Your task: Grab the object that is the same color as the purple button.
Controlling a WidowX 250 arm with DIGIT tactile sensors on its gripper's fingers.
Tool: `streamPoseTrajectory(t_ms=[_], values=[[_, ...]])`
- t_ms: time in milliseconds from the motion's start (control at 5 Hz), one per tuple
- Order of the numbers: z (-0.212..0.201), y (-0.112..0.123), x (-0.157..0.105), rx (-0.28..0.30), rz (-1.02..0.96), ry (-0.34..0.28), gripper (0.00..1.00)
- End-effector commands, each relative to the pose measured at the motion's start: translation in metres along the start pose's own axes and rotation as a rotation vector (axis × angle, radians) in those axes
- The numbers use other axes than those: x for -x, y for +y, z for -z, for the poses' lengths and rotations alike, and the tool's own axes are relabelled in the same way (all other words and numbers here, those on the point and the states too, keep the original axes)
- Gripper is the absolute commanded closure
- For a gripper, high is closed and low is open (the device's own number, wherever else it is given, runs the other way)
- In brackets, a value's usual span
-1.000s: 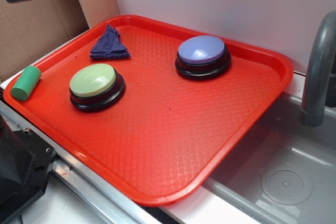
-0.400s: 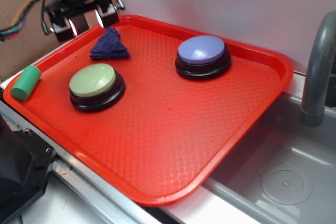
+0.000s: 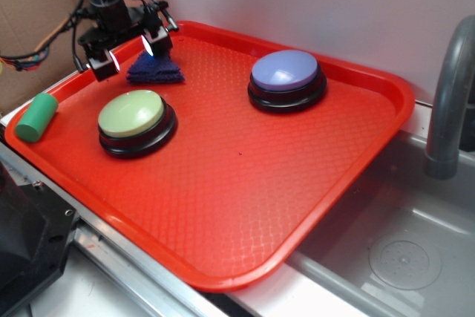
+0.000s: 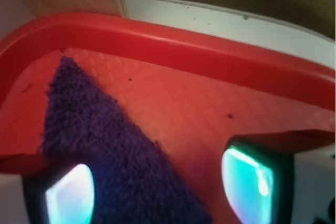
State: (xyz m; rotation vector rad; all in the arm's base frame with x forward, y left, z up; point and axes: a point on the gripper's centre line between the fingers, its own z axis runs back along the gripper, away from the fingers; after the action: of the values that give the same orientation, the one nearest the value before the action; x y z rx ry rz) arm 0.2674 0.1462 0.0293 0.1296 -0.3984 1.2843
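Purple fuzzy cloth scrap point(image 3: 156, 70) lay flat in the far-left corner of the red tray point(image 3: 245, 206), near the rim, not yet grasped or lifted. Matched in colour to the purple button point(image 3: 286, 79), well apart to the right. Hovered over by the gripper point(image 3: 130, 53), fingers spread wide and empty, one pad point(image 4: 68, 195) above the cloth, the other point(image 4: 248, 179) over bare tray. Left, by judgement: descent, closing, lift. Green button point(image 3: 136, 120) and green cylinder point(image 3: 35, 116) untouched.

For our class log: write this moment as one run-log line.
hand: open, above cloth | cloth: flat on tray, not gripped | purple button: untouched | stage: approaching
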Motion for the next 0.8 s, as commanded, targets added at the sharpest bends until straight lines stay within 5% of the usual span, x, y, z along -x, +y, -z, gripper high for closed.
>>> streamPoseTrajectory(t_ms=[0,200,400,600], values=[[0.0033,0.0028,-0.0154,0.01,-0.008,-0.017,0.0],[0.006,0.0057,-0.0137,0.045,-0.038,-0.039,0.86],[0.0051,0.008,-0.0187,0.037,-0.038,-0.031,0.98],[0.0055,0.0098,-0.0187,0.042,-0.05,-0.024,1.0]])
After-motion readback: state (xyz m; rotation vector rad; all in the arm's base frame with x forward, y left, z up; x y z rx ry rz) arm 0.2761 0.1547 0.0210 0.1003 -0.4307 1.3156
